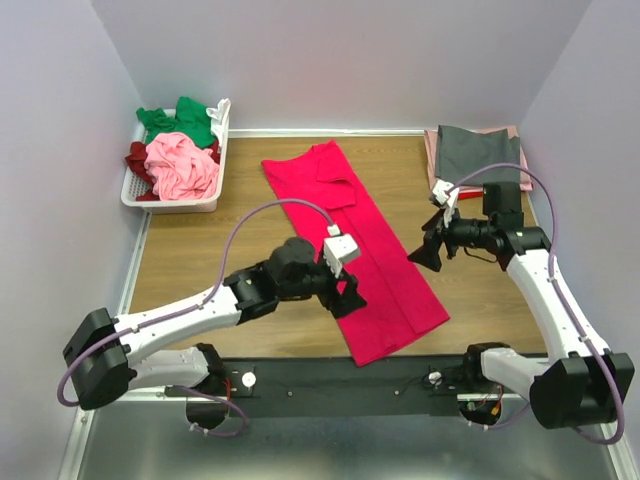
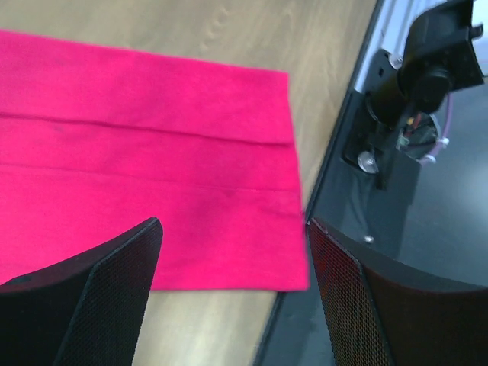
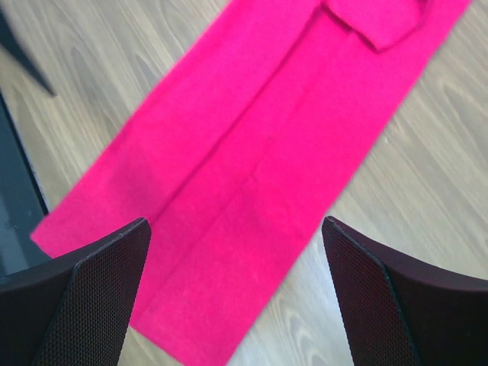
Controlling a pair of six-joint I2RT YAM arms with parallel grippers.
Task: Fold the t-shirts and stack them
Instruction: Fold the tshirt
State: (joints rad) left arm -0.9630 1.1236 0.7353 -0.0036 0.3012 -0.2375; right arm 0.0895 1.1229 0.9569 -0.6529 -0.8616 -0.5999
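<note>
The crimson-pink t-shirt (image 1: 357,245) lies flat on the wooden table, folded into a long narrow strip running from back left to front right. My left gripper (image 1: 347,297) is open and empty above the strip's near left edge; its wrist view shows the shirt's hem end (image 2: 152,175). My right gripper (image 1: 425,255) is open and empty just right of the strip's middle; its wrist view shows the strip (image 3: 252,168) below. A folded grey t-shirt (image 1: 478,155) lies on a dusty pink one (image 1: 430,152) at the back right.
A white slatted basket (image 1: 170,203) at the back left holds green (image 1: 180,122), light pink (image 1: 182,165) and maroon (image 1: 138,158) shirts. A black base plate (image 1: 330,385) runs along the table's near edge. Walls close in on the left, back and right.
</note>
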